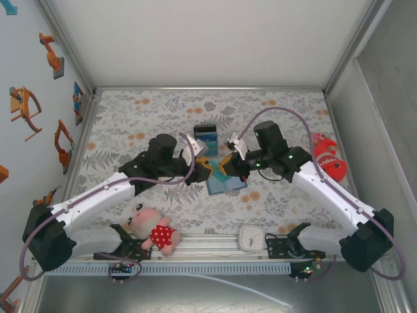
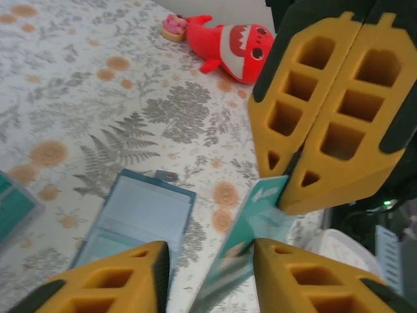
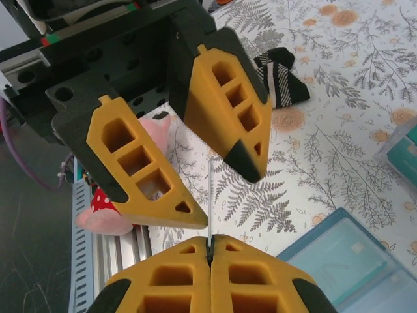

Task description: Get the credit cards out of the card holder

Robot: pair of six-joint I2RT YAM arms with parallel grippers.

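The card holder (image 1: 227,185) lies open on the floral cloth, a steel-blue bifold, and appears again in the left wrist view (image 2: 137,218) and the right wrist view (image 3: 348,261). My right gripper (image 3: 210,242) is shut on a teal credit card (image 2: 251,238) and holds it above the cloth; from its own wrist the card is seen edge-on (image 3: 210,192). My left gripper (image 2: 212,253) straddles that card's free end, its jaws still apart, the card lying against one finger (image 2: 306,277). In the top view both grippers, left (image 1: 203,168) and right (image 1: 228,164), meet tip to tip over the holder. More credit cards (image 1: 207,138) lie stacked just behind.
A red shark plush (image 1: 329,158) lies at the right, a pink doll (image 1: 155,225) and a white clock (image 1: 249,237) sit by the near rail. A striped sock (image 3: 280,81) lies on the cloth. Walls close off the back and both sides.
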